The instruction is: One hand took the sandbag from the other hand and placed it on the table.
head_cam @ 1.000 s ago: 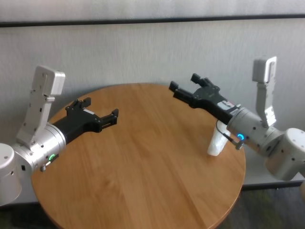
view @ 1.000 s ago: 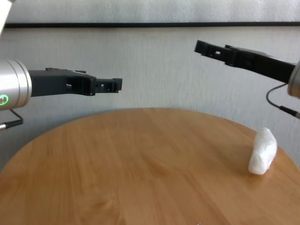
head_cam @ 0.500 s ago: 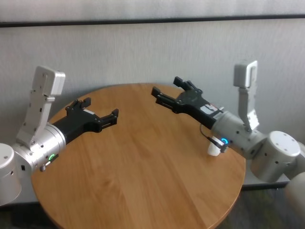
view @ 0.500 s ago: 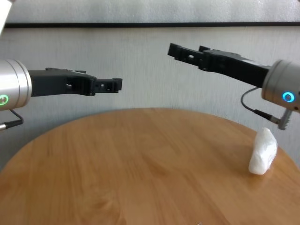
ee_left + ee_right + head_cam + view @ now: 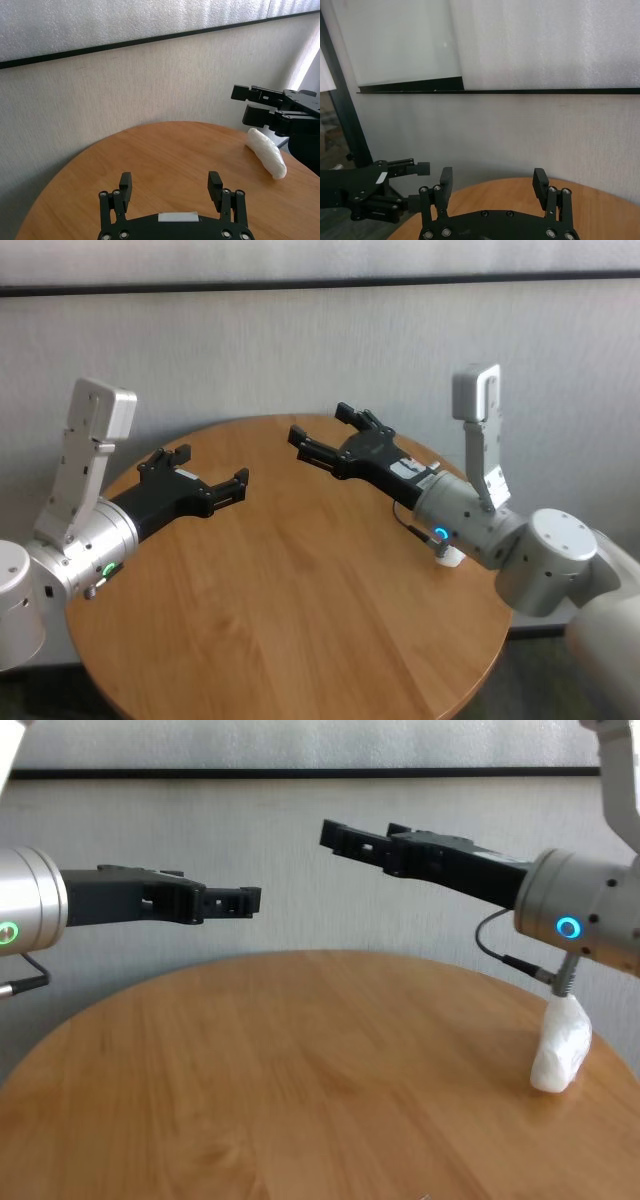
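Sandbag (image 5: 560,1042) lay on the surface (image 5: 300,1070); right gripper (image 5: 320,437), wide and empty, had swung inward; left gripper (image 5: 208,472) wide, unmoved. Placement appeared complete.

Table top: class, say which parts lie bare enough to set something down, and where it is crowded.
The table is bare across its middle, its near edge and its left side, below the open left hand. The one taken spot is the right edge, where the sandbag lies under the wrist of the open right hand. Both hands hang above the wood, not on it.
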